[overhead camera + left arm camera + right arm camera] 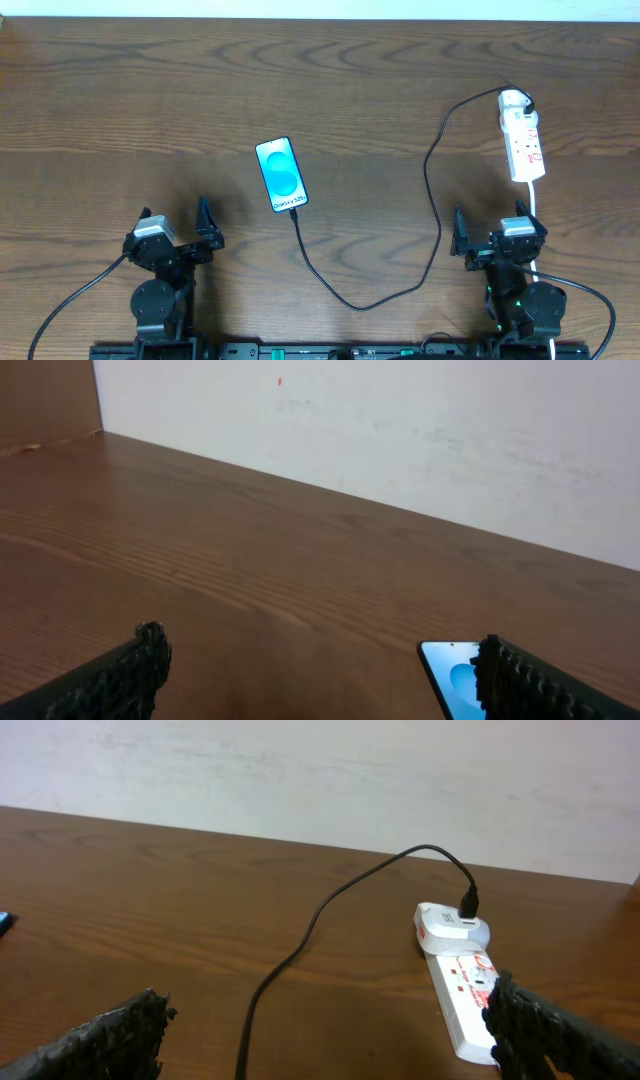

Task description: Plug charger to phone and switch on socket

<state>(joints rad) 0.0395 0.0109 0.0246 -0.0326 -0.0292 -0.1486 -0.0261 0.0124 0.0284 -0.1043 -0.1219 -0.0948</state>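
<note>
The phone point(281, 174) lies face up mid-table, blue screen lit; its top corner shows in the left wrist view point(452, 675). The thin black charger cable point(432, 210) runs from the phone's lower end, loops toward the front and rises to a white adapter at the far end of the socket strip point(523, 139). In the right wrist view the cable point(300, 942) and socket point(460, 985) lie ahead. My left gripper point(178, 225) is open and empty, left of and nearer than the phone. My right gripper point(495, 232) is open and empty, just in front of the socket.
The socket's thick white cord point(534, 198) runs toward the right arm. A pale wall point(400, 430) stands behind the table's far edge. Thick black robot cables point(70, 300) trail at the front left and right.
</note>
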